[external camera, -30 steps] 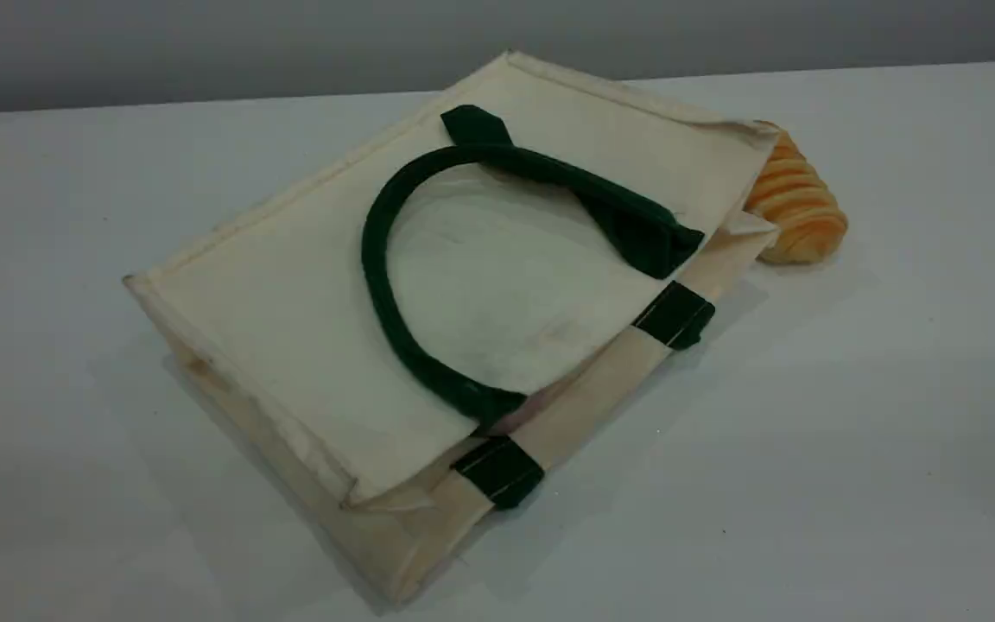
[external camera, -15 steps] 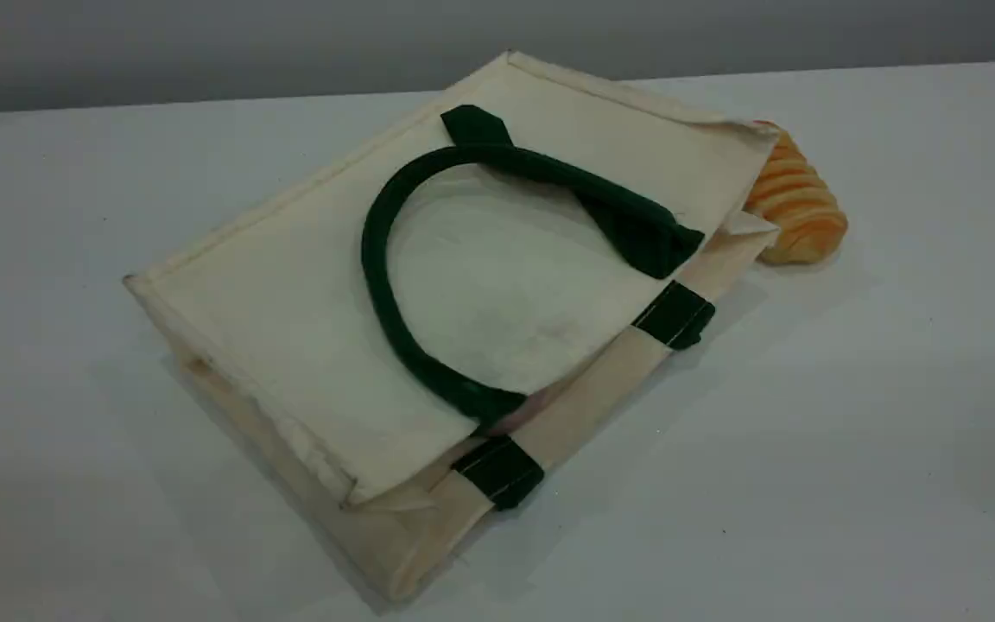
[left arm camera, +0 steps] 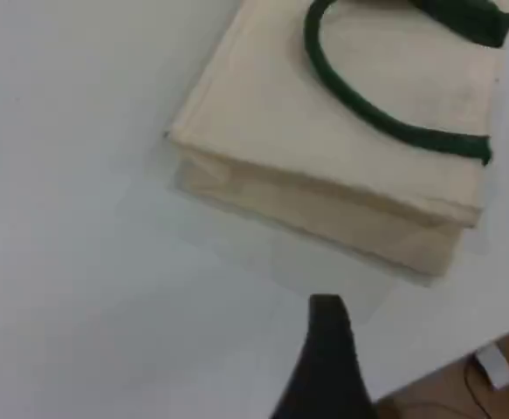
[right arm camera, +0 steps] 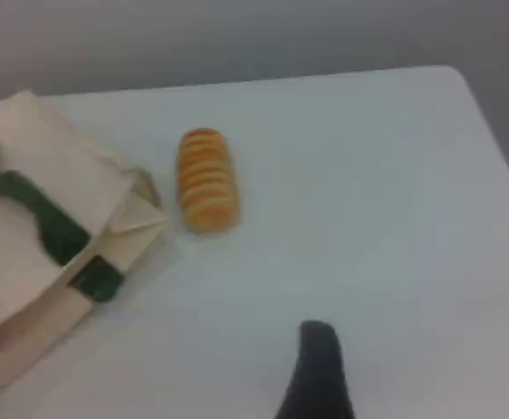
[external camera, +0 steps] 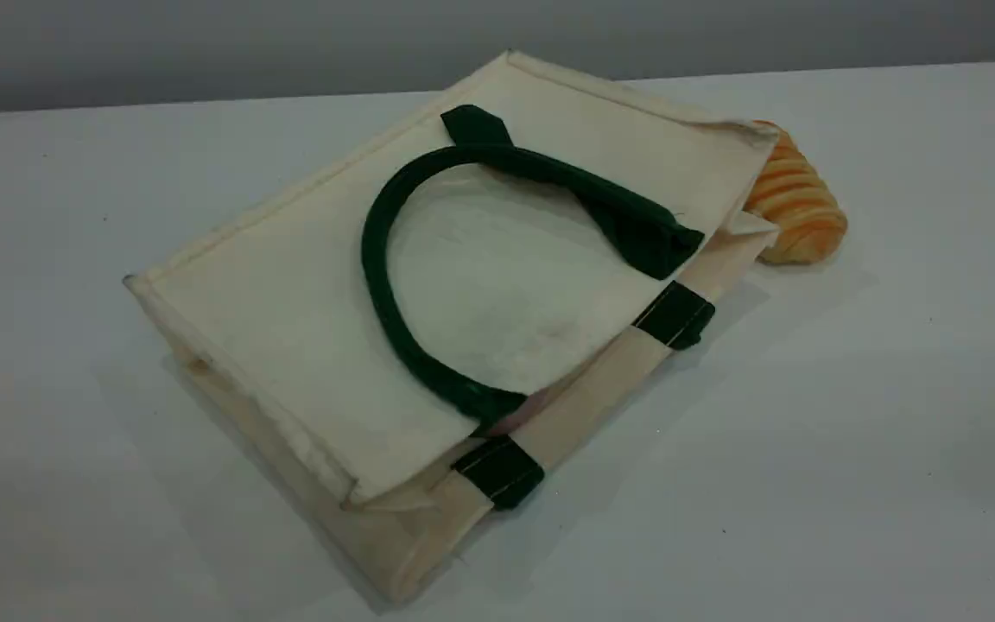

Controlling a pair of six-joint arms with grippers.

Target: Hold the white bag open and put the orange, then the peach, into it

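Note:
The white bag [external camera: 497, 285] lies flat on the table, mouth toward the front right, with its dark green handle [external camera: 374, 259] looped over the top panel. Neither the orange nor the peach shows in any view. Neither arm reaches into the scene view. In the left wrist view, my left gripper's one visible fingertip [left arm camera: 328, 336] hangs over bare table, short of the bag's [left arm camera: 324, 175] bottom edge. The right wrist view has my right gripper's one visible fingertip [right arm camera: 318, 358] over bare table, to the right of the bag's mouth [right arm camera: 71, 166]. Nothing is between the fingers.
A ridged orange-striped bread roll [external camera: 795, 203] lies against the bag's far right corner, also seen as the roll [right arm camera: 206, 179] in the right wrist view. The table's edge [left arm camera: 464, 371] runs close to the left fingertip.

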